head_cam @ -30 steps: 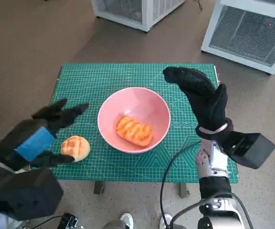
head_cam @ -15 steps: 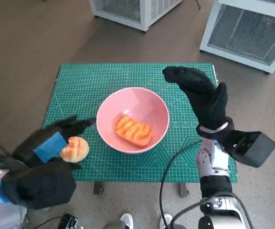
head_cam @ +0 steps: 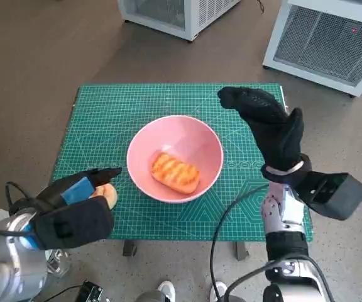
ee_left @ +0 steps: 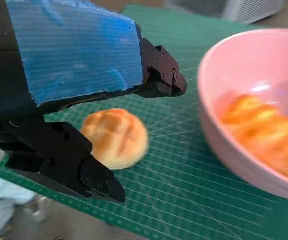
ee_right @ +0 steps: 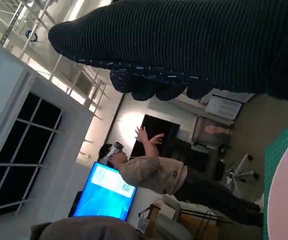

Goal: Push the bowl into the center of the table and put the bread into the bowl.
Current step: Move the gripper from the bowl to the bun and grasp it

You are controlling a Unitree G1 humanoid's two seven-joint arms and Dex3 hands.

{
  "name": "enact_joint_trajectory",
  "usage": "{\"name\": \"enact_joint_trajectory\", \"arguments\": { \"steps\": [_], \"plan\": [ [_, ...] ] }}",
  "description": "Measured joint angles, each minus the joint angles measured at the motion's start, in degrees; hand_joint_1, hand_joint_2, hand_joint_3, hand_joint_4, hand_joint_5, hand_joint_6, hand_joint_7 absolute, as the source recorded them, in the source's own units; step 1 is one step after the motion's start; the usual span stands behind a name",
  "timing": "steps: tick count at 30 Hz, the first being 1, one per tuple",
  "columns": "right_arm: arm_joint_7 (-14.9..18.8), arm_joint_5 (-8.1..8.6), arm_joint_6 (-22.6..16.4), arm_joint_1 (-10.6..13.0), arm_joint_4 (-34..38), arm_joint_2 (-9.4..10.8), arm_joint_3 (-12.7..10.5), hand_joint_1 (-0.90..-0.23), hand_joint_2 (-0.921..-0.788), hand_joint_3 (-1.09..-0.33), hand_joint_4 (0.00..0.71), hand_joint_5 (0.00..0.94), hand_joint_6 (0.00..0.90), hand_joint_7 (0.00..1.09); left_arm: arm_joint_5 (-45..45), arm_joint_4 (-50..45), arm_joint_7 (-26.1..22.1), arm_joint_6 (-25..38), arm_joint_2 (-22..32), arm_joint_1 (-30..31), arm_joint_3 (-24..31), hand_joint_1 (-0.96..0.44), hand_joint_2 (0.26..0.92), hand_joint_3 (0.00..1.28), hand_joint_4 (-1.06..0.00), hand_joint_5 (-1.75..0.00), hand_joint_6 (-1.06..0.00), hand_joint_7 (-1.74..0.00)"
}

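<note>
Round bread bun [ee_left: 115,138] on the green cutting mat [head_cam: 105,113], just beside the pink bowl [head_cam: 200,135], which already holds a grilled loaf [head_cam: 176,172]
Left hand [head_cam: 74,198] hovers over the bun, fingers apart, grasping nothing; right hand [head_cam: 270,129] raised, released. Bun probably light, soft, easily dented: take it gently across its domed sides
</note>
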Motion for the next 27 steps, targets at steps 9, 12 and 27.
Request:
{"name": "enact_joint_trajectory", "arguments": {
  "steps": [9,12,27],
  "plan": [
    [0.0,0.0,0.1,0.0,-0.3,0.0,0.0,-0.704,-0.921,-0.727,0.179,0.0,-0.001,0.6,3.2,3.3,0.6,2.6,-0.2,-1.1,-3.1,0.09,0.777,0.02,-0.31,-0.02,-0.48,-0.04],
    [0.0,0.0,0.1,0.0,-0.3,0.0,0.0,-0.701,-0.921,-0.726,0.179,0.0,-0.001,0.6,3.6,4.2,0.7,3.3,-0.3,-1.4,-3.6,0.09,0.783,0.02,-0.35,-0.02,-0.51,-0.03],
    [0.0,-0.03,0.0,0.0,-0.2,0.0,0.0,-0.702,-0.921,-0.724,0.18,0.001,-0.001,0.6,5.3,10.4,5.2,0.5,-1.1,-2.6,-5.0,0.15,0.893,0.06,-0.71,-1.04,-0.73,-0.55]
  ]
}}
